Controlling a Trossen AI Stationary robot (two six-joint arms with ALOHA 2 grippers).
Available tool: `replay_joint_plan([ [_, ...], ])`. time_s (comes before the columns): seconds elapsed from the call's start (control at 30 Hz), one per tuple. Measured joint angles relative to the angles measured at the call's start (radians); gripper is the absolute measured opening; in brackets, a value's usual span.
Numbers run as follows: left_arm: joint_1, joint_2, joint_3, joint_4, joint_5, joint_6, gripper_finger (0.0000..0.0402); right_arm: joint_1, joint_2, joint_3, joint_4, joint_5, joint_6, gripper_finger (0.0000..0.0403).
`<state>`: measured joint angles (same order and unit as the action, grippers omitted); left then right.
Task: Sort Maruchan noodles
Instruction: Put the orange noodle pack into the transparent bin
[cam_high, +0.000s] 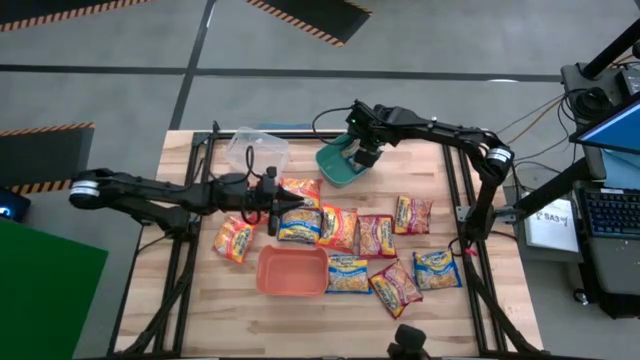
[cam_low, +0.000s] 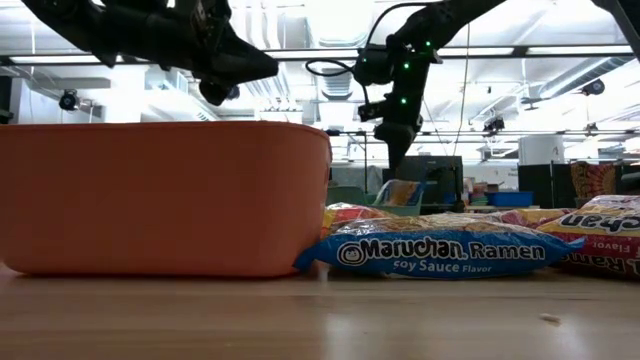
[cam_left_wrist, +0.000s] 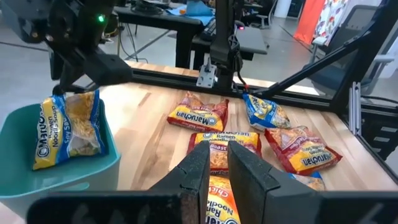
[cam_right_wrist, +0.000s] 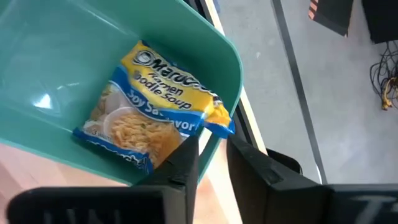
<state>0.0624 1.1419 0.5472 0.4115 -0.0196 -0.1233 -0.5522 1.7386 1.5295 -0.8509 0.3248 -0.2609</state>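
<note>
Hovering at the 12 o'clock side of the table, the right gripper (cam_high: 367, 155) has its fingers slightly apart over the teal tub (cam_right_wrist: 74, 56). A blue packet (cam_right_wrist: 155, 106) lies inside it. The left gripper (cam_high: 292, 207), fingers nearly together and empty, hangs above the packets (cam_high: 345, 228) at centre.

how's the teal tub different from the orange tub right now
The teal tub sits at the table's far edge under the right tool; the orange tub sits near the front, with no tool over it. The teal tub holds a blue soy sauce packet; the orange tub looks empty from above. Both are open plastic tubs standing upright on the wooden table.
</note>
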Motion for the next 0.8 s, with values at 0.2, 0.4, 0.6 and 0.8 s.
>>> replay_joint_plan([
  [0.2,0.000,0.019,0.000,-0.013,0.000,-0.013,0.0040,0.002,-0.028,0.000,-0.021,-0.006,0.037,0.0114],
  [0.4,0.000,0.035,0.000,-0.048,0.000,-0.030,0.0040,0.018,-0.109,-0.002,-0.066,-0.094,0.143,0.0119],
  [0.6,0.000,0.052,0.000,-0.072,0.000,-0.074,0.0040,0.060,-0.215,-0.094,0.066,-0.405,0.217,0.0110],
  [0.8,0.000,0.074,0.000,-0.078,0.000,-0.130,0.0040,0.156,-0.334,-0.349,0.417,-0.464,0.224,0.0098],
])
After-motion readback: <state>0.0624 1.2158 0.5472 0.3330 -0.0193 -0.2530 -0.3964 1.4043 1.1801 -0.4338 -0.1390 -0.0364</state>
